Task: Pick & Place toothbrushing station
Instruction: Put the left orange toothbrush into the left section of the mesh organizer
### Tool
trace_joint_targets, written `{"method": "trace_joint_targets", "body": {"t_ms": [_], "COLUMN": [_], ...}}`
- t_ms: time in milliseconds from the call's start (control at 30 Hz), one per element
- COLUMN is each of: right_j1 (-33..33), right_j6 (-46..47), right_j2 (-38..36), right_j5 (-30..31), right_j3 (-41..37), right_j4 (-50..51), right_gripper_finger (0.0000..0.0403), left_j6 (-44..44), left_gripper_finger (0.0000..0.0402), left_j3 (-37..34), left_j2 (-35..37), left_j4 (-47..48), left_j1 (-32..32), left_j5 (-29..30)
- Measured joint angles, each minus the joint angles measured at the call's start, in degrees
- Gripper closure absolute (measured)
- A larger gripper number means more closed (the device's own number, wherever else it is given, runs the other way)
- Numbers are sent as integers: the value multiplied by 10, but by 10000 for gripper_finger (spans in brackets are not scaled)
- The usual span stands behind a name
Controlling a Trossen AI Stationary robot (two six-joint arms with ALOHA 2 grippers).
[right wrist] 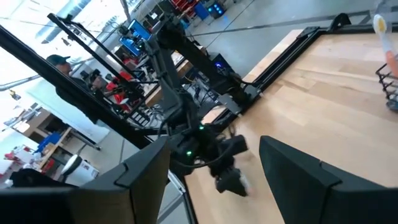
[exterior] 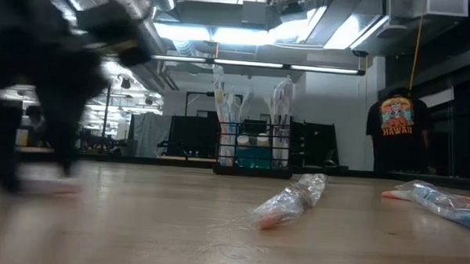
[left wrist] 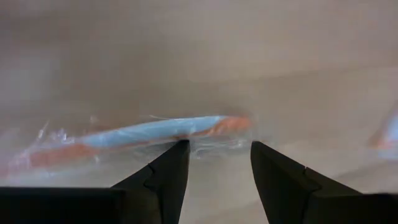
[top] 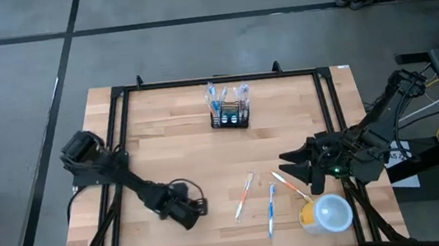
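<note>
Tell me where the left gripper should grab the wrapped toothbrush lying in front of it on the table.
Take the wrapped toothbrush at mid-handle, coming from above, I'd say. It lies flat on the table, long and slim, so jaws set across its width should close on it. The left gripper has its jaws open right beside it. The right gripper waits at the table's right side.

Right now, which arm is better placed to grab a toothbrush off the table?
Left. The left gripper, open, sits right at a wrapped toothbrush; the right gripper, also open, faces across the table with none between its fingers.
</note>
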State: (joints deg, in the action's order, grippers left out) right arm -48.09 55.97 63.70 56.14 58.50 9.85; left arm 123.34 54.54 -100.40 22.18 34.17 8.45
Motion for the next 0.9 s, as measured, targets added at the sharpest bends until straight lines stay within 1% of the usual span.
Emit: {"method": "trace_joint_targets", "body": {"t_ms": [67, 133, 267, 333, 400, 467, 567, 633, 700, 733, 800, 900], "right_j1": [-3, -6, -6, -6, -6, -6, -5, 3, 19, 29, 49, 79], "right_j6": [6, 6, 5, 2, 2, -2, -29, -57, -82, -94, -114, -130], "right_j2": [0, 0, 0, 0, 0, 0, 0, 0, -1, -1, 3, 12], "right_j5": [1, 6, 15, 15, 15, 15, 10, -26, -89, -122, -175, -236], "right_j3": [0, 0, 0, 0, 0, 0, 0, 0, 0, 0, 0, 0], "right_j4": [0, -3, -18, -23, -26, -26, -26, -31, -32, -32, -32, -25], "right_gripper_finger": [152, 152, 152, 152, 152, 152, 152, 152, 152, 152, 152, 152], "left_j6": [-49, -126, -311, -357, -365, -380, -441, -512, -575, -601, -642, -689], "left_gripper_finger": [233, 233, 233, 233, 233, 233, 233, 233, 233, 233, 233, 233], "left_j3": [-2, -3, -3, -2, -1, 11, 45, 62, 74, 76, 77, 77], "left_j2": [-5, -9, -10, -5, 6, 16, 26, 34, 52, 67, 106, 183], "left_j4": [-48, -113, -282, -351, -383, -361, -248, -203, -201, -201, -181, -88], "left_j1": [-18, -42, -90, -105, -112, -110, -97, -84, -74, -70, -63, -47], "left_j5": [28, 37, 14, 10, 15, 20, 12, 10, 18, 33, 88, 186]}}
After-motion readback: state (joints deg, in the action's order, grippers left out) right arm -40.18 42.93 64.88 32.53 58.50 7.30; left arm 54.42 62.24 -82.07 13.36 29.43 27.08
